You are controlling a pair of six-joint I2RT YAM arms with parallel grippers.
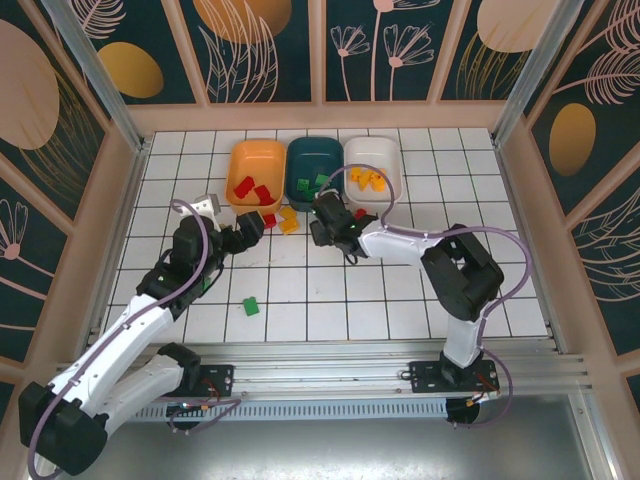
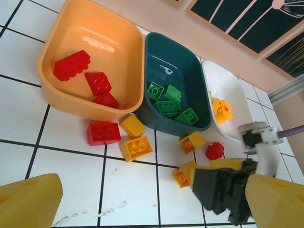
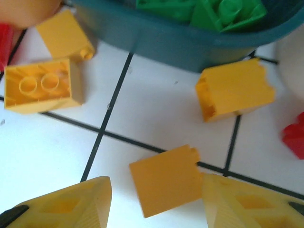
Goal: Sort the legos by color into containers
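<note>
Noted partial sorting: red legos [image 2: 71, 65] in orange tray [image 2: 107, 33], green in teal tray [image 2: 178, 59], yellow in white tray [image 2: 230, 88]. Counted several yellow, two red, two green bricks [image 1: 250, 306] loose on tiles [image 2: 133, 194]. Found right gripper [image 3: 156, 190] fingers apart astride a yellow brick [image 3: 164, 183]; left gripper [image 1: 250, 231] spread wide, empty.

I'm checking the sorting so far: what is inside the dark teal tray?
The dark teal tray holds green bricks, about four, bunched toward its near end; its far end is bare. Anything under the overlapping bricks or behind the near wall is covered.
</note>
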